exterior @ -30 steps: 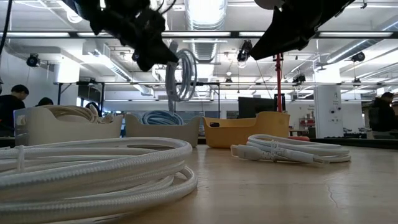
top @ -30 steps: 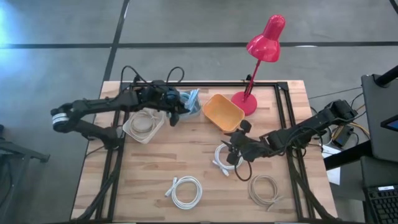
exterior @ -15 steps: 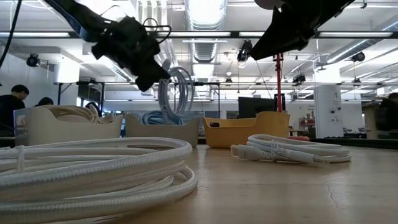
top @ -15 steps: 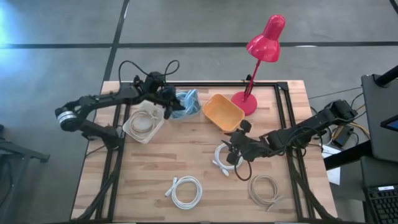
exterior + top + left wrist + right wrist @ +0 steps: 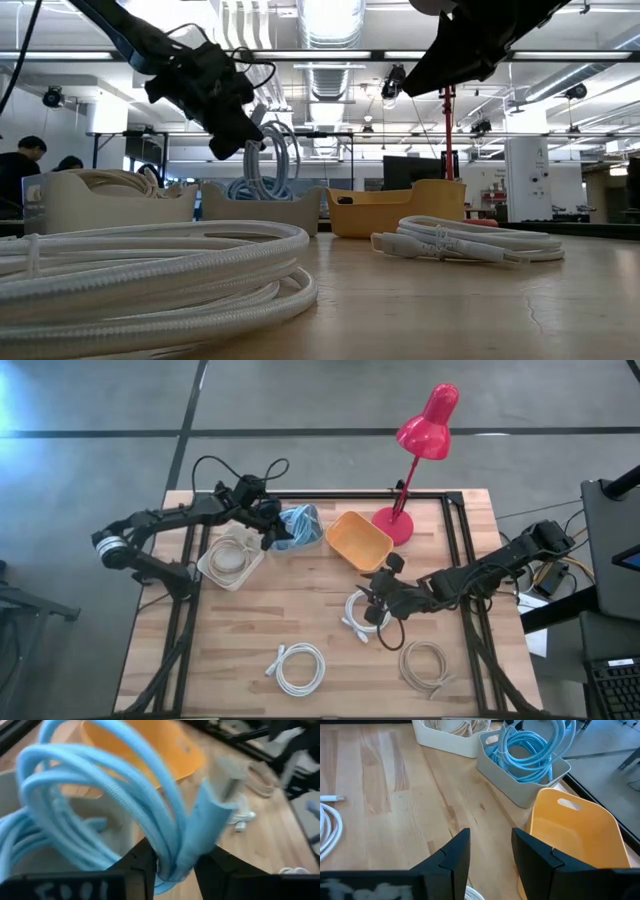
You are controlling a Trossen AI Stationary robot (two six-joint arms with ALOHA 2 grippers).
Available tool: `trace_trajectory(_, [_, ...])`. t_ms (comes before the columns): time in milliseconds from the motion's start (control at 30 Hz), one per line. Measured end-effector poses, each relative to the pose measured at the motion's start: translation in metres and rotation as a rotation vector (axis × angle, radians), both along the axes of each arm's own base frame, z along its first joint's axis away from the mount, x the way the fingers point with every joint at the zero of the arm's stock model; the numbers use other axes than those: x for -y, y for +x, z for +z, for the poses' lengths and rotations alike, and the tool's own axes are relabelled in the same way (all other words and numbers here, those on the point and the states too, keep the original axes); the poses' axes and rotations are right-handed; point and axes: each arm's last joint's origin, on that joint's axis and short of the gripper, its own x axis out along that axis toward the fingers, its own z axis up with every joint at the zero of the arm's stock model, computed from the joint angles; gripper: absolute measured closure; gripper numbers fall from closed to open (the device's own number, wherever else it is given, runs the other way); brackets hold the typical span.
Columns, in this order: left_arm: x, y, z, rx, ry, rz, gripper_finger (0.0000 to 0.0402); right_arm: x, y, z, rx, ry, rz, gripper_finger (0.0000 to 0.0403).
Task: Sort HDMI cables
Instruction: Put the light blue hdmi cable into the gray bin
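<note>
My left gripper [image 5: 271, 530] is shut on a light blue HDMI coil [image 5: 95, 790] and holds it over the grey bin [image 5: 318, 542], where other light blue coils [image 5: 530, 750] lie. In the low view the coil [image 5: 268, 160] hangs down to the bin's rim. My right gripper [image 5: 376, 603] is open and hovers over a white coil [image 5: 360, 610], touching nothing. A second white coil [image 5: 300, 668] and a tan coil [image 5: 425, 663] lie flat near the table's near edge. Tan coils [image 5: 230, 558] fill the beige bin. My left gripper pinches the light blue coil between its two fingers, across the bundled loops at one side of the ring [image 5: 172, 857], close to a plug end [image 5: 227, 775]. The fingers come from the table's left, slanting down. The coil hangs upright below them, its lower part [image 5: 262, 190] at the grey bin's mouth.
A yellow bin [image 5: 358, 540] stands right of the grey one, and a red desk lamp [image 5: 415, 450] stands at the far right corner. Bare wood lies in the table's middle [image 5: 290, 605]. People show in the room beyond [image 5: 20, 165].
My left gripper has moved down over the grey bin, keeping its hold. The light blue coil has sunk from well above the bin to its mouth. My right arm has kept still.
</note>
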Motion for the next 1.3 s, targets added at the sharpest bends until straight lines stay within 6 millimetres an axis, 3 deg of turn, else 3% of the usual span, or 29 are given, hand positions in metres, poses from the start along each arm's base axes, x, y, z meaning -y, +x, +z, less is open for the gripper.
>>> trace_trajectory(200, [0.002,0.001,0.003,0.056,0.016,-0.088,0.0266,0.000,0.000,0.000,0.002,0.001,0.001,0.0270])
trace_trajectory(533, [0.000,-0.008,-0.009,-0.172,0.039,0.129,0.0270,0.000,0.000,0.000,0.005,0.002,0.001,0.0268])
trace_trajectory(767, [-0.006,-0.011,-0.011,-0.276,0.152,0.306,0.0270,0.000,0.000,0.000,0.006,0.002,0.000,0.0275])
trace_trajectory(1133, [-0.001,-0.016,-0.017,-0.366,0.162,0.242,0.0269,0.000,0.000,0.000,0.005,0.000,0.001,0.0259])
trace_trajectory(1300, [-0.001,-0.017,-0.017,-0.372,0.169,0.244,0.0250,-0.001,0.001,0.000,-0.003,0.019,0.023,0.0244])
